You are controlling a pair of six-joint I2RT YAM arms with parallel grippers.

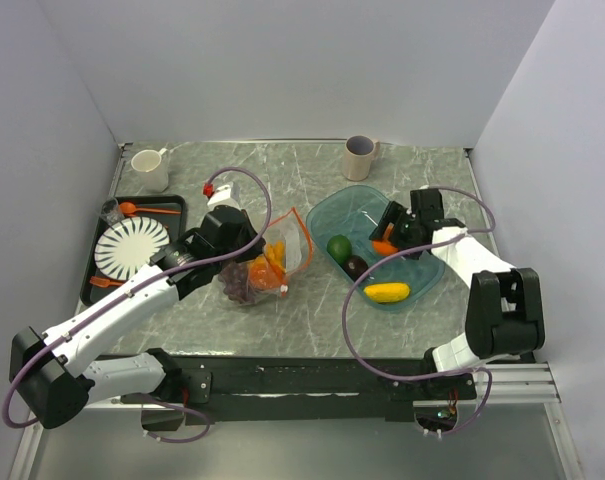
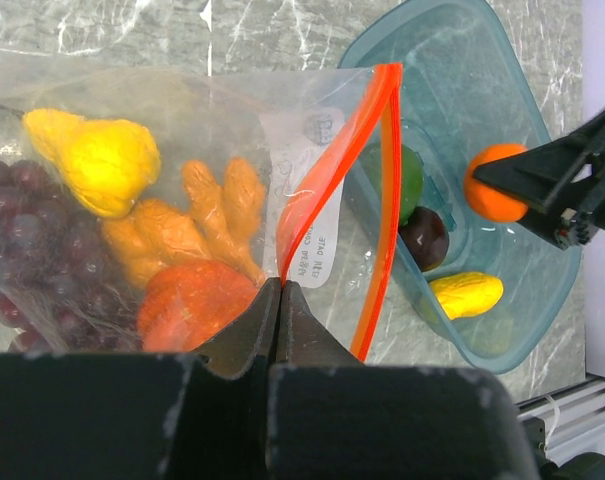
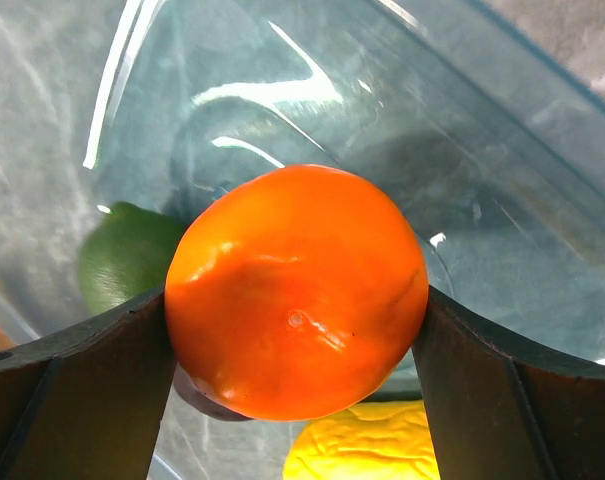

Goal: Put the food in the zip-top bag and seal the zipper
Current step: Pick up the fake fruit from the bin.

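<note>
nearest the front edge of the table [image 1: 312, 330], the left claw [image 2: 281, 298] is pinched tight on the bag [image 2: 232, 110], right at the orange-red zipper [image 2: 334, 165]. it holds the mouth agape toward the bowl [image 2: 502, 60]. grapes [image 2: 22, 250], a yellow piece [image 2: 102, 165] and orange bits [image 2: 197, 225] already lie inside. a little farther off, the right claw [image 3: 297, 330] is clamped around an orange [image 3: 297, 285] over the bowl. under it sit an avocado [image 2: 410, 180], a plum [image 2: 424, 237] and a long, bumpy yellow piece.

the orange looks smooth, hard and light. being round, it could squirt free unless squeezed across its widest part, as it is now. the bag is thin, limp film and would likely sag shut if let go. the stiffer zipper strip seems the best place to hold it.

the marbled grey-green tabletop looks slick, so the bag may slide when pushed. to the left, a black tray [image 1: 177, 205] carries a striped plate [image 1: 130, 246] and orange cutlery [image 1: 142, 210]. at the back stand a white mug [image 1: 150, 168] and a beige cup [image 1: 360, 157]. plain pale walls [image 1: 282, 70] close in on three sides.
</note>
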